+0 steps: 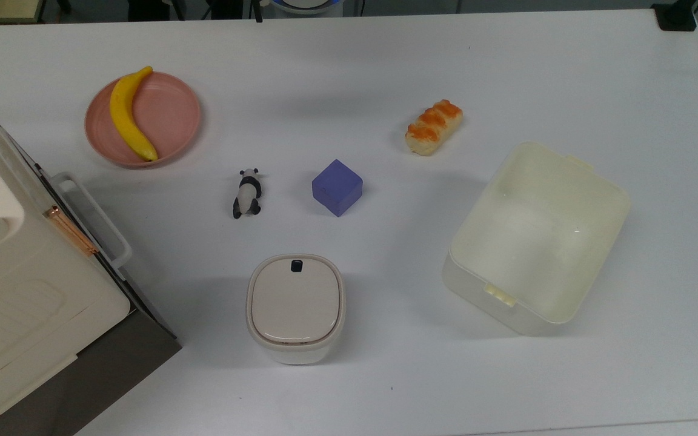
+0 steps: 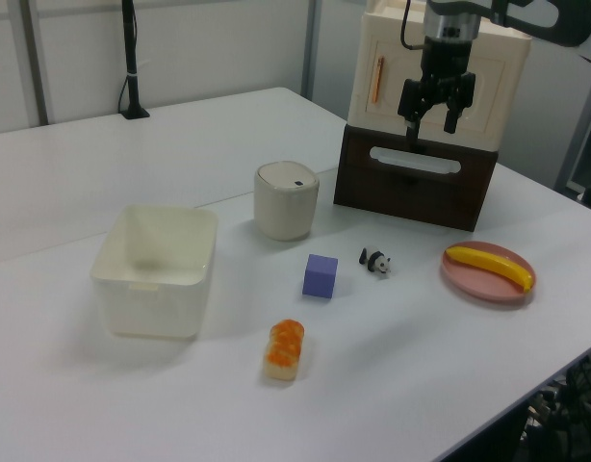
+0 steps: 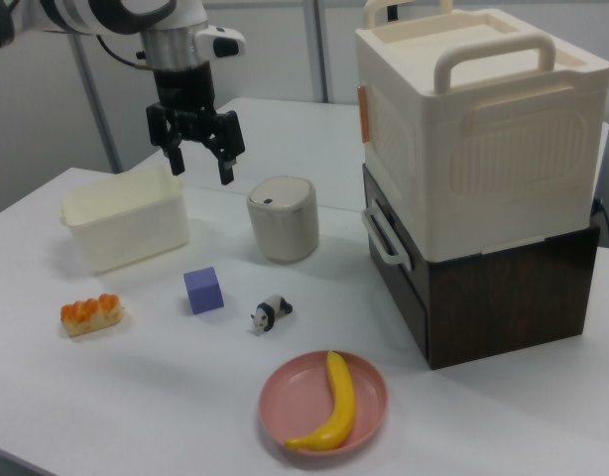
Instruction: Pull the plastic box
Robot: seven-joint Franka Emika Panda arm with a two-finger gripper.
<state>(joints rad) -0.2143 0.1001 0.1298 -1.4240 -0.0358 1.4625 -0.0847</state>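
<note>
The plastic box [image 1: 537,236] is a large lidless cream-white tub with small latch tabs, standing empty on the white table at the top view's right. It also shows at the left view's left [image 2: 156,269] and the right view's left [image 3: 126,218]. My gripper [image 3: 200,164] hangs open in the air, high above the table, with nothing between its fingers. In the left view the gripper [image 2: 432,123] appears in front of the big cream appliance, far from the box.
A beige-lidded container [image 1: 295,307], a purple cube [image 1: 337,187], a toy panda [image 1: 246,194], a bread piece [image 1: 434,127] and a pink plate [image 1: 176,121] holding a banana [image 1: 128,115] lie around. A big cream appliance [image 3: 473,129] on a dark base occupies the top view's left.
</note>
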